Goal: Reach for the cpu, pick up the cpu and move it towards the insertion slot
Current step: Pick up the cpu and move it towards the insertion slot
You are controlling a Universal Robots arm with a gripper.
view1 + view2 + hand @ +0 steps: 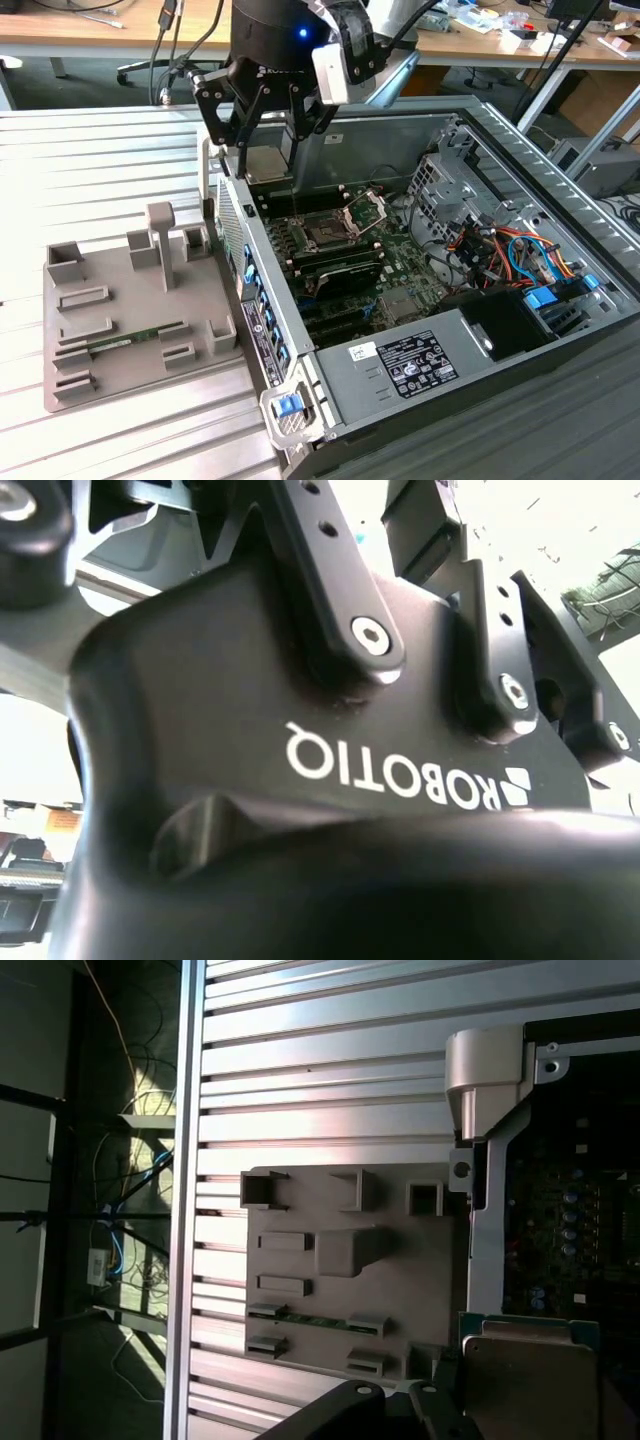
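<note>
In the exterior view my black gripper [268, 172] hangs over the back left corner of the open computer case, shut on the cpu [258, 162], a small flat silver square held between the fingers. The insertion slot [300, 235] is a dark square socket on the motherboard, below the held chip and toward the exterior view's right. Its silver clamp frame [365, 212] is swung open beside it. The first wrist view shows the cpu [530, 1385] close up with its thin rim, above the case edge. The gripper body [300, 730] shows in the second wrist view.
A grey plastic tray [130, 300] with recesses lies on the ribbed metal table at the exterior view's left, holding a green memory stick [135, 340]. The case's left wall [255, 310], a power supply [420, 360] and drive cables [500, 250] surround the board.
</note>
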